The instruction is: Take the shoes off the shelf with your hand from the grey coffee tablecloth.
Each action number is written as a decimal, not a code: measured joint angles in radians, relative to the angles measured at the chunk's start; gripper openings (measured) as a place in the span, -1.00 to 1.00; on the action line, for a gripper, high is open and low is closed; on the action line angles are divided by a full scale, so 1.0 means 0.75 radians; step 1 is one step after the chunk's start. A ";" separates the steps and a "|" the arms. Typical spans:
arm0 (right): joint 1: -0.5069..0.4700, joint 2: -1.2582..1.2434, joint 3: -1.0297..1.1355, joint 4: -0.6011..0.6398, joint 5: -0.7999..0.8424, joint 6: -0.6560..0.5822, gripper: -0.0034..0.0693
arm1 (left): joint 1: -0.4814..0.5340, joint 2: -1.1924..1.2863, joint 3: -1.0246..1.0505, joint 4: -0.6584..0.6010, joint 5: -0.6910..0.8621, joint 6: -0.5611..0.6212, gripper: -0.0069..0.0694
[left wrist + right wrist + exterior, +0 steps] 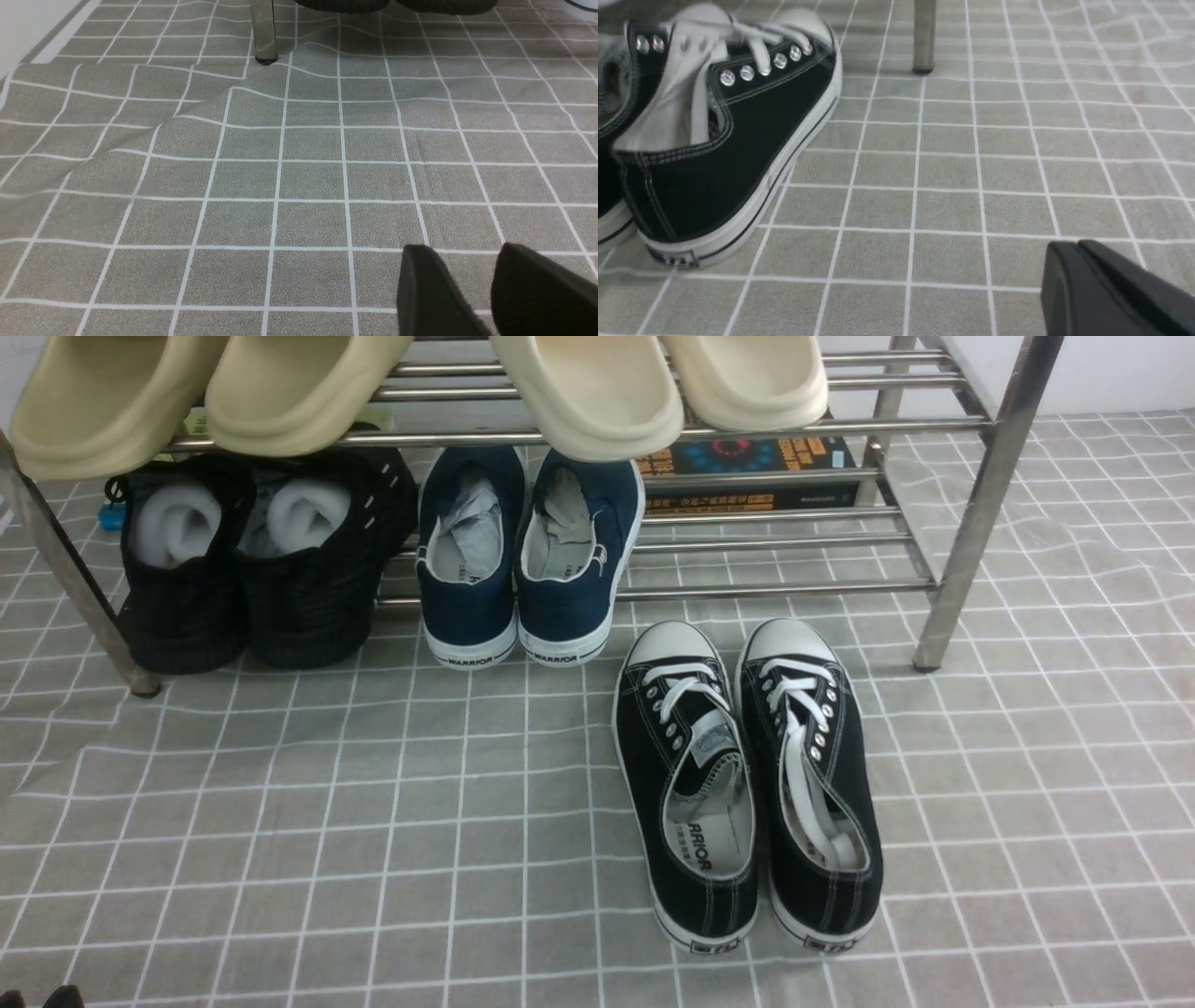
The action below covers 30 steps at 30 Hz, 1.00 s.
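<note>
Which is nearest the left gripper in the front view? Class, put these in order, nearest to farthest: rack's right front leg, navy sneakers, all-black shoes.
From the left gripper:
1. All-black shoes: at the rack's left end.
2. Navy sneakers: just right of them.
3. Rack's right front leg: far right.

Gridded grey cloth (308, 182), wrinkled; metal rack leg (264, 32) standing on it; left end effector (462, 284) above, fingertips apart.
</note>
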 joint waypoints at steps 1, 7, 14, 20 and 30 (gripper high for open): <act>-0.011 -0.004 0.000 0.000 0.009 0.000 -0.86 | 0.000 0.000 0.000 0.000 0.000 0.000 -0.19; -0.029 -0.005 -0.009 -0.001 0.056 -0.004 -0.84 | 0.000 0.000 0.000 0.000 0.000 0.000 -0.19; -0.043 -0.006 -0.010 -0.001 0.063 -0.004 -0.81 | 0.000 0.000 0.000 0.000 0.000 0.000 -0.19; -0.065 -0.006 -0.010 -0.001 0.063 -0.005 -0.79 | 0.000 0.000 0.000 0.000 0.000 0.000 -0.19; -0.065 -0.006 -0.010 0.007 0.063 -0.055 -0.75 | 0.000 0.000 0.000 0.000 0.000 0.000 -0.19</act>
